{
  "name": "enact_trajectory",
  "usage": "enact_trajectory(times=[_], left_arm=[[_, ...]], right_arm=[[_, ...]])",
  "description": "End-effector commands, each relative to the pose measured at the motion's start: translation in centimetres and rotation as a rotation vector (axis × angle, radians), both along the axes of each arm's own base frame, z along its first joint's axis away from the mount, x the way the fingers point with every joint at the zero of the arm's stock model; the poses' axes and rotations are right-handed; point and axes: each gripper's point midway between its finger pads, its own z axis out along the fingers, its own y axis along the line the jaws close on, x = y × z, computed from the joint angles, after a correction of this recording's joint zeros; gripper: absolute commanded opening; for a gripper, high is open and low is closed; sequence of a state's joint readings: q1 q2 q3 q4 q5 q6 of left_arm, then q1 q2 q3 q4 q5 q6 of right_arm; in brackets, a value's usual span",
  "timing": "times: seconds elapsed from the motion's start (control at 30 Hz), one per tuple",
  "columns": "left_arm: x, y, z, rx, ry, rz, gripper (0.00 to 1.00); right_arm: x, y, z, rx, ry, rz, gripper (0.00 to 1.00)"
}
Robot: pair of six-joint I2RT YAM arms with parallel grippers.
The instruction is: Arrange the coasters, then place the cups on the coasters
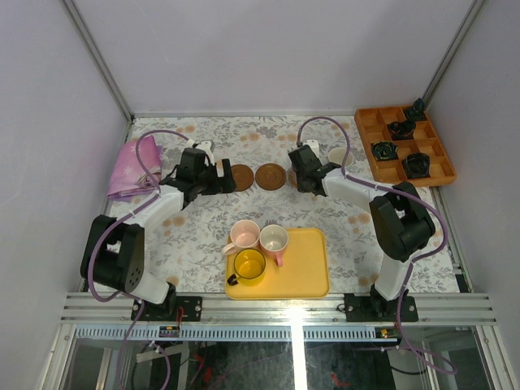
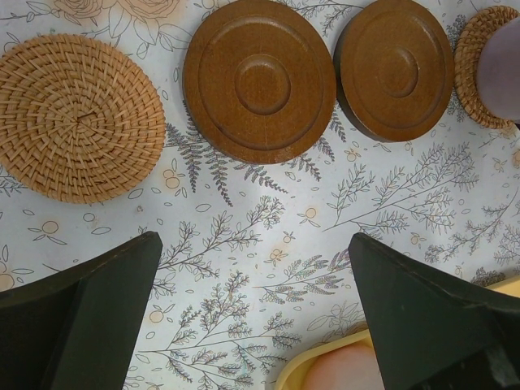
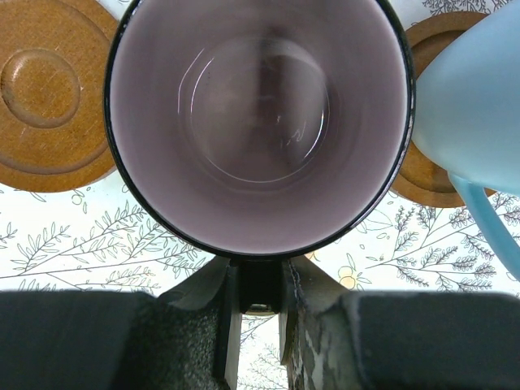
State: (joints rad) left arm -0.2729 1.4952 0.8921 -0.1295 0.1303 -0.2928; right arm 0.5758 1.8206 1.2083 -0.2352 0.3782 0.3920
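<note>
Right fingers (image 3: 325,333) clenched on the handle of the grey-purple cup (image 3: 260,122), which fills the centre of the right wrist view. Cup is over a woven coaster (image 2: 479,65), upper right of the left wrist view. Light blue cup (image 3: 471,97) just beside it, over a brown coaster (image 3: 426,166). Left fingers (image 2: 89,317) released, spread wide above the floral worktop (image 2: 268,211). Three cups on the yellow tray (image 1: 305,268), lower centre.

Standing here, I can't read any writing at all: no lettering, label, brand, number or sign shows clearly enough on anything in view.
</note>
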Motion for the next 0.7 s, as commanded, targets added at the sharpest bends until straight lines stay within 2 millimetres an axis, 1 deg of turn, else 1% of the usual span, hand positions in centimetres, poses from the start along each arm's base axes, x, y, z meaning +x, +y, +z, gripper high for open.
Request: enact_trajectory(times=[0.0,0.37,0.67], left_arm=[[1.3,0.1,1.3,0.001,-0.043,0.003,1.0],[1.2,-0.1,1.1,-0.007,-0.036,-0.004,1.0],[1.1,-0.2,1.0,-0.012,-0.029,-0.01,1.0]], right_arm=[[2.7,1.2,3.6,0.074,-0.125,-0.027,0.0],[2.8,0.4,3.1,0.075,-0.13,-0.063,0.0],[2.7,0.3,2.3,0.091,-0.1,-0.077,0.0]])
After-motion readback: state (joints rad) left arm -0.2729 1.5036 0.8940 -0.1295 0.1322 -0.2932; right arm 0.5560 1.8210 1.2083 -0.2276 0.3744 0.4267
